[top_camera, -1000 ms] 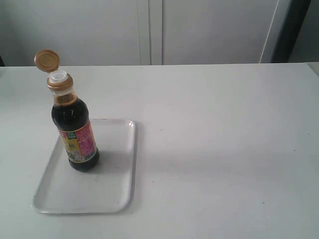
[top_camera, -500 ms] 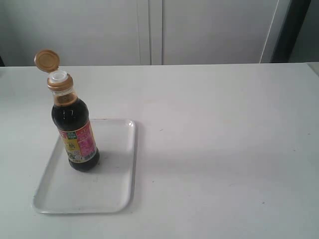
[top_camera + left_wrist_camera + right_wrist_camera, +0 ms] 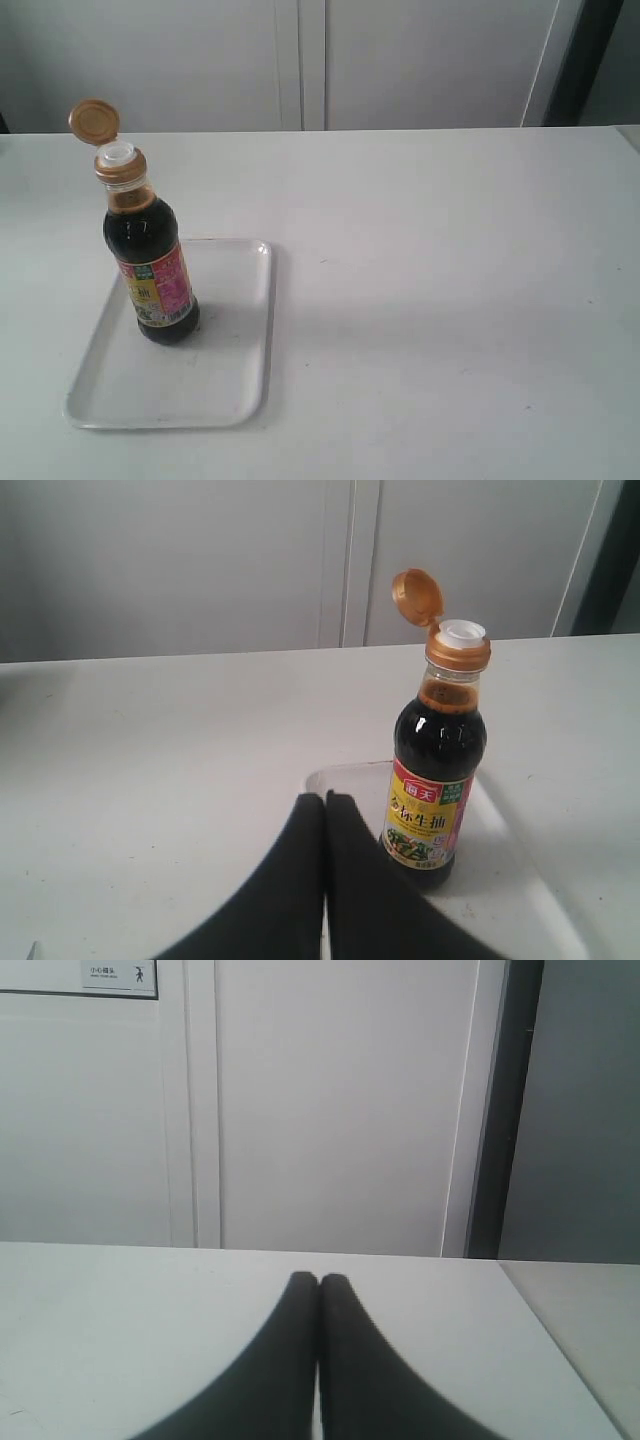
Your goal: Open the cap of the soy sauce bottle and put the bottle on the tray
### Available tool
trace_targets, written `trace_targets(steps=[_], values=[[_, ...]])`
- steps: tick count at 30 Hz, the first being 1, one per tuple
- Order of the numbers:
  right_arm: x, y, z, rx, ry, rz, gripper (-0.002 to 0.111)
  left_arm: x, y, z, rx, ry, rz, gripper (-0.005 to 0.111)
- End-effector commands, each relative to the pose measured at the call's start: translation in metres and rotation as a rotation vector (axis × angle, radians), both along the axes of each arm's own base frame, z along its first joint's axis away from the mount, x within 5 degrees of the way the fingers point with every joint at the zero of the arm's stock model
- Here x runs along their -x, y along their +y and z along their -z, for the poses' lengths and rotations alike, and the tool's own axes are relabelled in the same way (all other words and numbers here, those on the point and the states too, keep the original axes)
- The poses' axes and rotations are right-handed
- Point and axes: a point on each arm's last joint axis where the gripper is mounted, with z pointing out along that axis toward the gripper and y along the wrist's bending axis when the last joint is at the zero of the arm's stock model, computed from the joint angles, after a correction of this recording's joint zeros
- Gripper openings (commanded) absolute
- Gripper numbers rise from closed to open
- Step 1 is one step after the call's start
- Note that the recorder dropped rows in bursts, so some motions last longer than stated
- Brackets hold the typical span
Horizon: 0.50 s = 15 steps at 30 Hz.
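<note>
The soy sauce bottle is standing upright inside the tray, toward its far left part, base flat on the tray floor. The cap is hanging flipped back on its hinge, leaving the white spout exposed. By how things lie, both halves of the job are looking done.

Left gripper: fingers pressed together, holding nothing, sitting near the bottle but apart from it, on the table side of the tray rim. Right gripper: fingers likewise closed tight and empty, pointing across bare table toward the wall; bottle not in its view. Neither arm is showing in the exterior view.

Handling judgement: glass, nearly full of dark liquid, so it is probably weighing fairly heavy for its size, rigid and breakable. Smooth shoulders are likely slippery; the labelled body is offering the widest, straightest hold and some friction. The neck is narrow and sits high, so a hold there risks swinging the heavy base. With the spout uncovered, any tilt is risking a spill; the open flap should be left untouched, since the hinge looks thin.
</note>
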Motion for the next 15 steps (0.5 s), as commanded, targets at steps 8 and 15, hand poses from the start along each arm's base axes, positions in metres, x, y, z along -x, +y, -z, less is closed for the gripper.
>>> trace_targets(steps=[8,15], values=[[0.0,-0.001,0.0,-0.002,-0.01,0.01,0.0,-0.001,0.0,0.004,-0.038,-0.008,0.004,0.0],[0.0,-0.001,0.0,-0.002,-0.01,0.01,0.0,-0.005,-0.008,0.019,-0.18,-0.005,0.097,0.0]])
